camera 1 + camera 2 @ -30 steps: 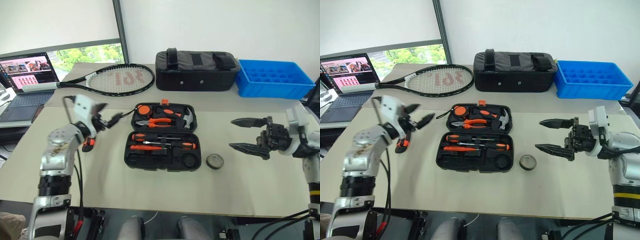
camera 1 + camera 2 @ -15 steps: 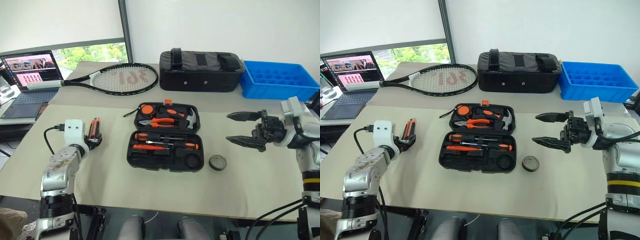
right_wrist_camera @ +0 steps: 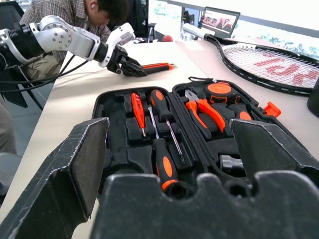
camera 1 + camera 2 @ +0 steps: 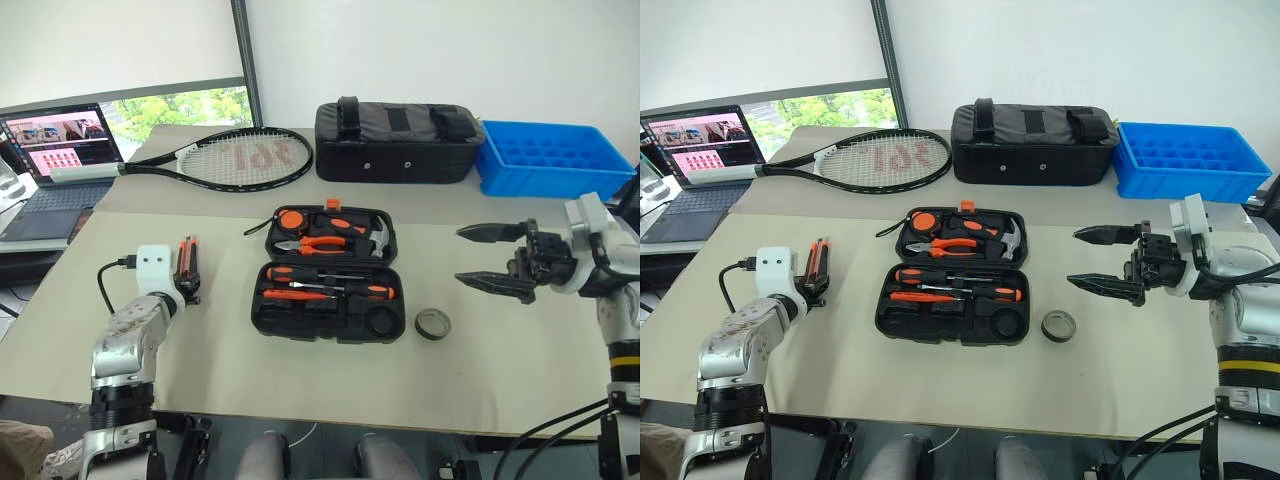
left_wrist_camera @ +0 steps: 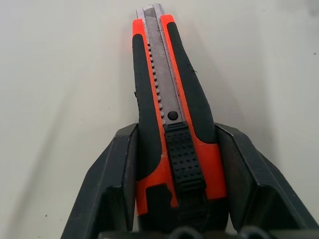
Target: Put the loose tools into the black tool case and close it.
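The black tool case (image 4: 329,273) lies open flat mid-table, lid half on the far side, long axis running left-right. In the head views the orange-black utility knife (image 4: 187,264) sits well off to the case's left, lying flat, long axis running front-to-back, its blade end pointing away from the robot. The left gripper (image 4: 186,290) is at its near end. The grey tape ring (image 4: 433,323) rests just beside the case's near right corner. The right gripper (image 4: 490,262) hovers right of the case, pointing toward it, fingers spread wide with nothing between them.

Left wrist view: the knife runs straight out along the fingers (image 5: 114,189), which flank its rear end on both sides (whether they're actually pressing it I can't tell).

Right wrist view: across the case, two screwdrivers (image 3: 163,159) lie in their slots, pliers (image 3: 204,108) in the lid half, and the left gripper shows at the knife beyond the case.
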### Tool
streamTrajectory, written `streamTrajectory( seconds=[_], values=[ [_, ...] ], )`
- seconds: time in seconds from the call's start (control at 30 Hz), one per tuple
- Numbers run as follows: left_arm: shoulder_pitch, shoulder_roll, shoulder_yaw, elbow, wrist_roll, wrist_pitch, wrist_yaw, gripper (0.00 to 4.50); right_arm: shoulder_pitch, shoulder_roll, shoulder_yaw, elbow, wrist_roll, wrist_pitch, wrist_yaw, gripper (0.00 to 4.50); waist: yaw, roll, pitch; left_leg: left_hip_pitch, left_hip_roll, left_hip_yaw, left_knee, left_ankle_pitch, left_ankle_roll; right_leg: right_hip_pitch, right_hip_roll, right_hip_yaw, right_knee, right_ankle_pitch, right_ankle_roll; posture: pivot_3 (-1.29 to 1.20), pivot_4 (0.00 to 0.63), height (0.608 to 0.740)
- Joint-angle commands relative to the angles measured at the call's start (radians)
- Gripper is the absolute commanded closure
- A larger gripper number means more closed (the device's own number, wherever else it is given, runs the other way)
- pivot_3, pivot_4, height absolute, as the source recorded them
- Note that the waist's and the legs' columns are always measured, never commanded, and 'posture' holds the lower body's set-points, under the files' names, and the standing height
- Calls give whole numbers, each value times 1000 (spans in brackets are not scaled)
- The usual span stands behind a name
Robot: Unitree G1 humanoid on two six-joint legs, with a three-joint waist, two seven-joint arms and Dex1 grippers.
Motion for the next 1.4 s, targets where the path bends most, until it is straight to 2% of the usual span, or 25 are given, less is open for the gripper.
streamTrajectory(
  seconds=[0.03, 0.13, 0.2, 0.27, 0.4, 0.5, 0.8, 1.17, 1.23, 1.27, 1.4],
  values=[
    [-53, 3, 32, -56, -80, -150, -102, 2723, 7, -24, -38, -42, 26, 2, 25, 0, 1, -2, 1, 0, 0, 0, 0, 0, 0, 0, 0, 0, 0, 0, 0, 0, 150, 708],
    [-89, 52, -44, -123, -146, -240, -324, 2723, 18, -29, -47, -57, 38, 15, 19, 0, 5, -2, 1, -2, 0, 0, 0, 1, -1, -1, 0, -1, -1, 0, 0, 0, 150, 708],
    [-95, 113, -138, -148, -143, -301, -494, 2723, 31, -35, -55, -66, 44, 21, 14, 0, 8, -2, 1, -2, 0, 0, 0, 1, -2, -1, 0, -1, -2, 0, 0, 0, 150, 708],
    [-94, 165, -211, -151, -129, -352, -610, 2723, 44, -41, -61, -74, 46, 25, 13, 0, 9, -1, 1, -2, -1, 0, -1, 1, -2, 0, -1, -1, -3, 0, 0, 0, 150, 708],
    [-103, 295, -447, -165, -54, -549, -951, 2723, 101, -61, -87, -104, 48, 25, 15, 0, 3, 1, 0, -2, -2, 2, -5, 1, -2, 0, -1, 0, -5, 0, 0, 0, 150, 708],
    [-133, 325, -534, -103, -35, -644, -1097, 2723, 139, -64, -101, -128, 46, 13, 10, 0, -3, 1, 0, -1, -1, 2, -5, 1, -2, -1, 0, 1, -5, 0, 0, 0, 150, 708],
    [-252, 330, -602, 129, 60, -816, -1231, 2723, 226, -77, -152, -188, 51, 15, -6, 0, -5, 1, 0, -2, 0, 2, -1, 1, -1, -1, 1, 2, -4, 0, 0, 0, 150, 708],
    [-317, 305, -645, 249, 135, -874, -1282, 2723, 248, -70, -170, -216, 57, 23, -18, 0, 0, 1, 0, -3, 0, 2, -1, 0, 0, -1, 1, 2, -4, 0, 0, 0, 150, 708],
    [-328, 292, -643, 262, 135, -874, -1278, 1713, 250, -69, -170, -219, 58, 25, -20, 0, 0, 1, 0, -3, 0, 2, -1, 0, 0, -1, 1, 2, -3, 0, 0, 0, 150, 708],
    [-331, 287, -642, 263, 133, -869, -1277, 1491, 251, -68, -170, -220, 58, 25, -21, 0, -1, 1, 0, -3, 0, 2, -1, 0, 0, -1, 1, 2, -3, 0, 0, 0, 150, 708],
    [-338, 269, -623, 260, 118, -860, -1257, 21, 256, -67, -169, -218, 58, 21, -24, 0, -2, 1, 0, -3, 0, 2, -1, 0, 0, -1, 1, 2, -3, 0, 0, 0, 150, 708]
  ],
)
